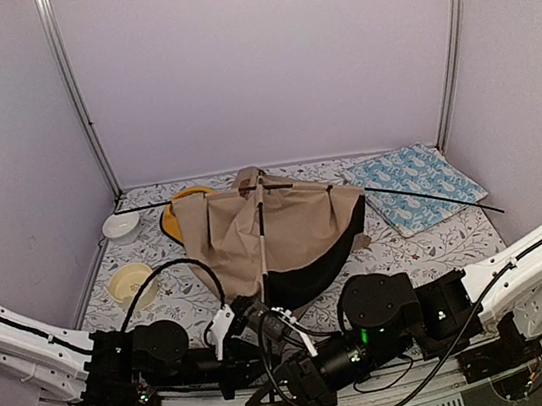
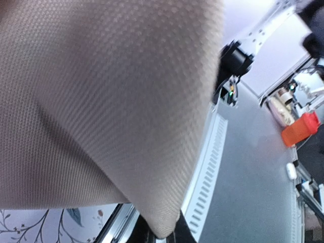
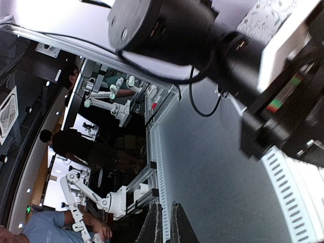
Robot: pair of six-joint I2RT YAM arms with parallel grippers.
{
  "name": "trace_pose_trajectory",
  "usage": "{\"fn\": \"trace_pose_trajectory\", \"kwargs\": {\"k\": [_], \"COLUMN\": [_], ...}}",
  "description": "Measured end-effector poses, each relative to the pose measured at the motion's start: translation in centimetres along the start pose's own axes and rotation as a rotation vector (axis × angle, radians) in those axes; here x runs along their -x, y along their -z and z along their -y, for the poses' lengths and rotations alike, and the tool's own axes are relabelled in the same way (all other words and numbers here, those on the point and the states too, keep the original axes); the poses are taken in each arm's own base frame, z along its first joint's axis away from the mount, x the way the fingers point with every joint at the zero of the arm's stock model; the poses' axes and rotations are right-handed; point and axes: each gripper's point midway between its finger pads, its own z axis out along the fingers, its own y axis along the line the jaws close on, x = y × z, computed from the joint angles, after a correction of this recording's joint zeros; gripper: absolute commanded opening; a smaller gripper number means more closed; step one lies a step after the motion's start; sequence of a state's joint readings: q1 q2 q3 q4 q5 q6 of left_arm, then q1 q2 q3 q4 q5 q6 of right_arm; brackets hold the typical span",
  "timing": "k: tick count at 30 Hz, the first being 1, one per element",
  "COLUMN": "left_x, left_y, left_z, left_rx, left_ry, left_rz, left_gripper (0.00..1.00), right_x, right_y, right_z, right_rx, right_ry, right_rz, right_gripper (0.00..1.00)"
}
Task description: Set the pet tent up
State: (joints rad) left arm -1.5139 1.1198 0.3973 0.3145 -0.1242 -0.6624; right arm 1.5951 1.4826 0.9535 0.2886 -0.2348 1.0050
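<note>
Tent position: the tan canvas pet tent (image 1: 276,238) lies slumped mid-table on the floral-print table cover (image 1: 419,253). It is not standing, and black trim shows along its near right edge.
Poles: thin black poles (image 1: 432,197) jut out on both sides. One tip reaches over the blue patterned cushion (image 1: 415,183), the other ends near the small white bowl (image 1: 121,227).
Left pincer: your left gripper (image 2: 169,237) is closed. A fold of canvas tapers down into its fingers, so it reads as pinching the tent.
Right pincer: your right gripper (image 3: 163,225) is closed with a thin part of the tent between the fingers. It points off the table toward the room.
Risk, slip: the pinch looks to be on a thin fold, so a hard pull likely lets the canvas slide out.
Risk, sweep: drag or lift the tent and the long poles swing with it. They could knock the white bowl, or the yellow feeder (image 1: 181,197) tucked behind the tent's left edge.
Risk, crowding: both wrists sit close together at the near edge among looped black cables (image 1: 175,272). A quick move could snag a cable or bump the other arm.
Risk, blind side: cloth fills most of the left wrist view, so judge from the top view.
Writing: none legible. The orange container (image 2: 300,129) off the table shows no readable label, and no label on the tent can be made out.
</note>
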Motion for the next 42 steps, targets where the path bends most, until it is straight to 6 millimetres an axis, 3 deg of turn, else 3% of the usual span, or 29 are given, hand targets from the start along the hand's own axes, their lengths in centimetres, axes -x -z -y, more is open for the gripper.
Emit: {"fn": "trace_pose_trajectory", "kwargs": {"k": [3, 5, 8, 13, 20, 29, 36, 42], "left_x": [1.0, 1.3, 1.6, 2.7, 4.0, 2.8, 2.4, 3.0], "left_y": [0.6, 0.8, 1.1, 1.5, 1.9, 1.2, 0.9, 1.1], "left_z": [1.2, 1.5, 1.7, 1.9, 2.7, 3.7, 3.5, 3.5], "left_rx": [-0.008, -0.003, 0.020, 0.057, 0.088, 0.103, 0.114, 0.119], "left_ry": [-0.008, -0.013, -0.019, -0.020, -0.011, -0.025, -0.014, 0.007], "left_rz": [0.059, 0.082, 0.113, 0.170, 0.230, 0.207, 0.207, 0.232], "left_gripper": [0.00, 0.00, 0.00, 0.00, 0.00, 0.00, 0.00, 0.00], "right_x": [2.4, 4.9, 7.0, 8.3, 9.8, 13.5, 13.9, 15.0], "right_y": [1.3, 2.4, 3.3, 4.6, 6.3, 8.0, 7.9, 8.0], "right_z": [0.4, 1.6, 3.1, 4.6, 5.2, 4.2, 5.3, 4.8], "right_rx": [-0.011, -0.041, -0.085, -0.133, -0.151, -0.158, -0.193, -0.198], "right_ry": [0.057, 0.084, 0.124, 0.167, 0.173, 0.189, 0.186, 0.194], "right_rz": [0.046, 0.095, 0.120, 0.121, 0.114, 0.158, 0.142, 0.147], "right_gripper": [0.00, 0.00, 0.00, 0.00, 0.00, 0.00, 0.00, 0.00]}}
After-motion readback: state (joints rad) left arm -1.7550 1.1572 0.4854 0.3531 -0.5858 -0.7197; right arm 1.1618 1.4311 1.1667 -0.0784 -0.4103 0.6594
